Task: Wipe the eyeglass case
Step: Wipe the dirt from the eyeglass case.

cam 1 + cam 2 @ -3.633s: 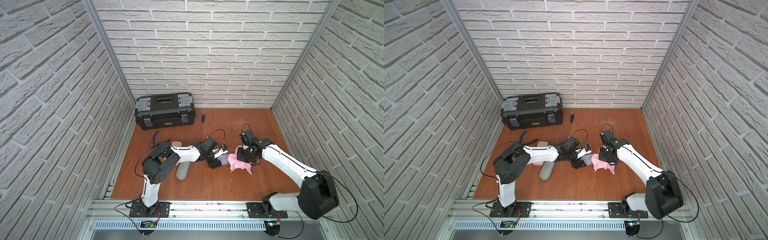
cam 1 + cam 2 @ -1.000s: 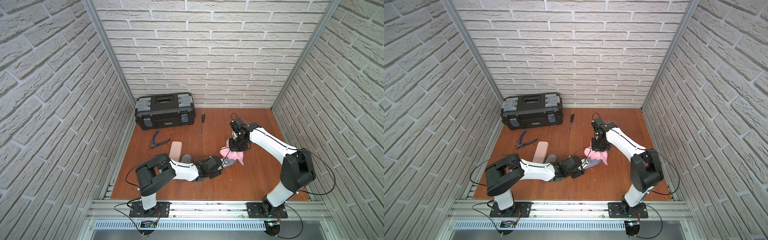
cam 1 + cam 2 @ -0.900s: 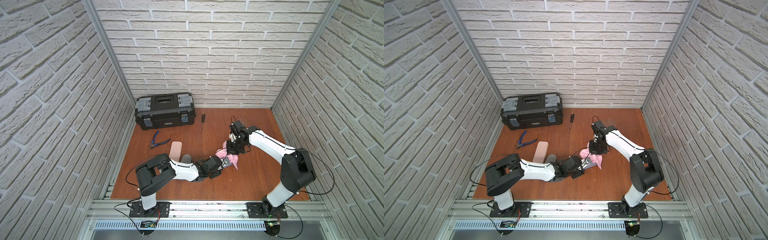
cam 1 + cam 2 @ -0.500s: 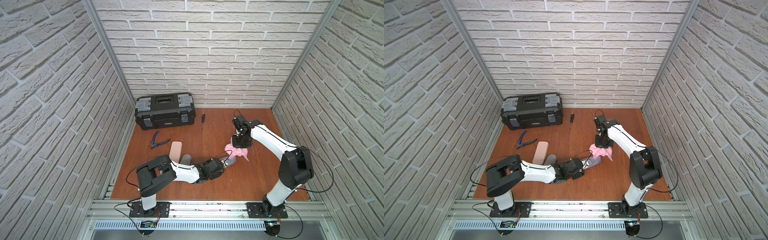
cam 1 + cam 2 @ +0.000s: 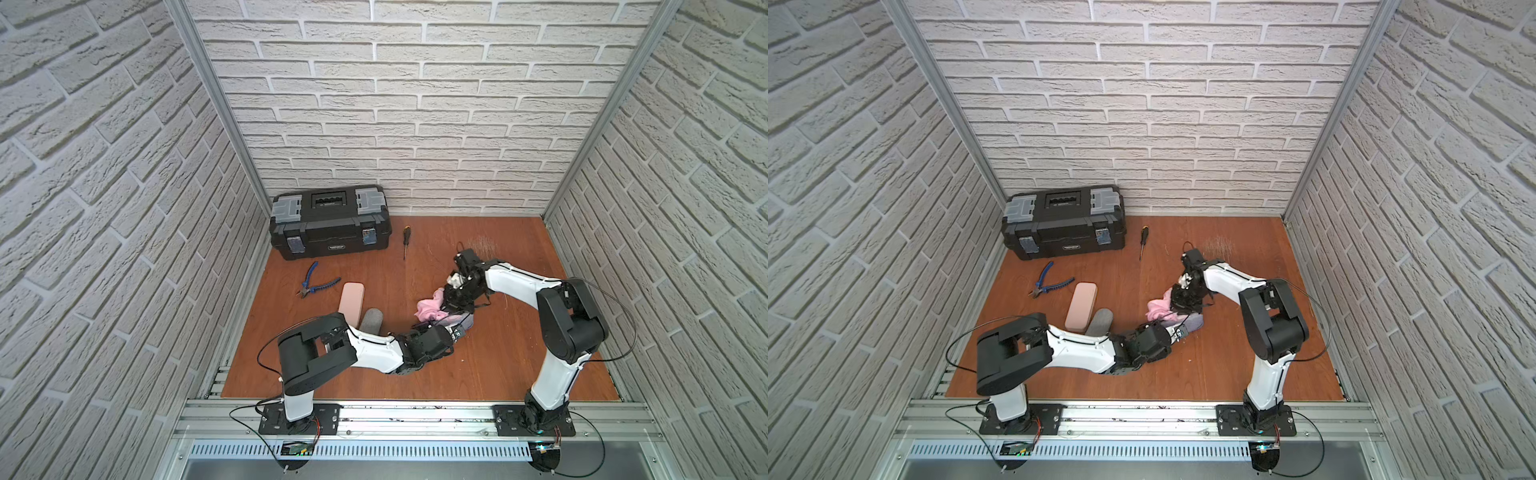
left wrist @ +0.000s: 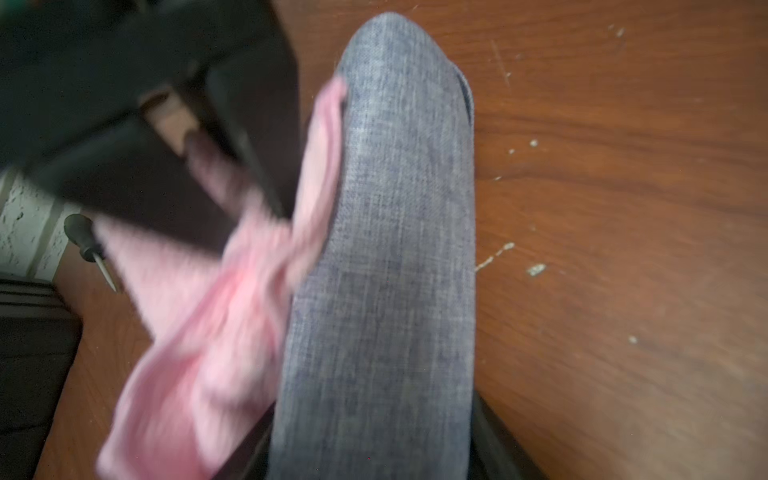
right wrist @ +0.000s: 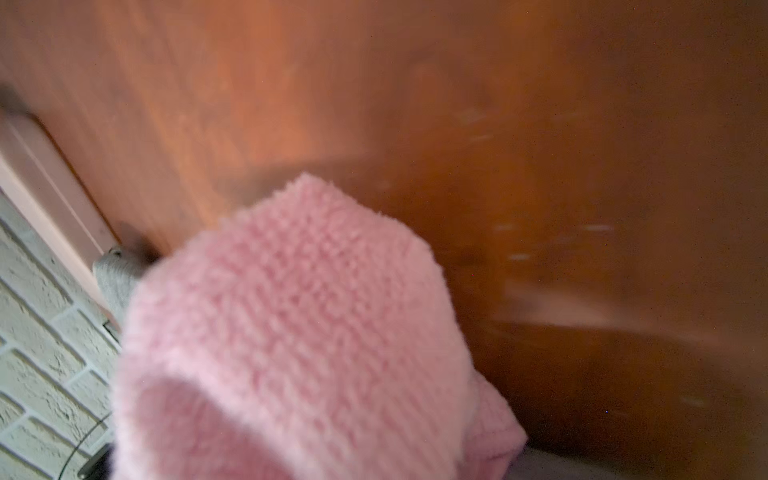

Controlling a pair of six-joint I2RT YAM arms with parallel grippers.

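My left gripper point(image 5: 454, 332) is shut on a blue-grey fabric eyeglass case point(image 5: 464, 322), held low over the wooden floor. In the left wrist view the eyeglass case point(image 6: 386, 249) runs lengthwise out from between the dark fingers point(image 6: 496, 446). A fluffy pink cloth point(image 5: 430, 308) lies bunched against the case's side, with my right gripper point(image 5: 452, 304) shut on it. The same pink cloth point(image 7: 291, 332) fills the right wrist view and hides that gripper's jaws. Both top views show the two grippers meeting at the case point(image 5: 1192, 322).
A black toolbox point(image 5: 330, 222) stands at the back left, with a screwdriver point(image 5: 406, 243) beside it. Blue pliers point(image 5: 318, 284), a pink case point(image 5: 351, 301) and a light grey case point(image 5: 371, 320) lie on the floor to the left, near my left arm.
My right gripper has moved the pink cloth forward and to the left, back onto the case, after sliding away along it. My left gripper has kept the case in place.
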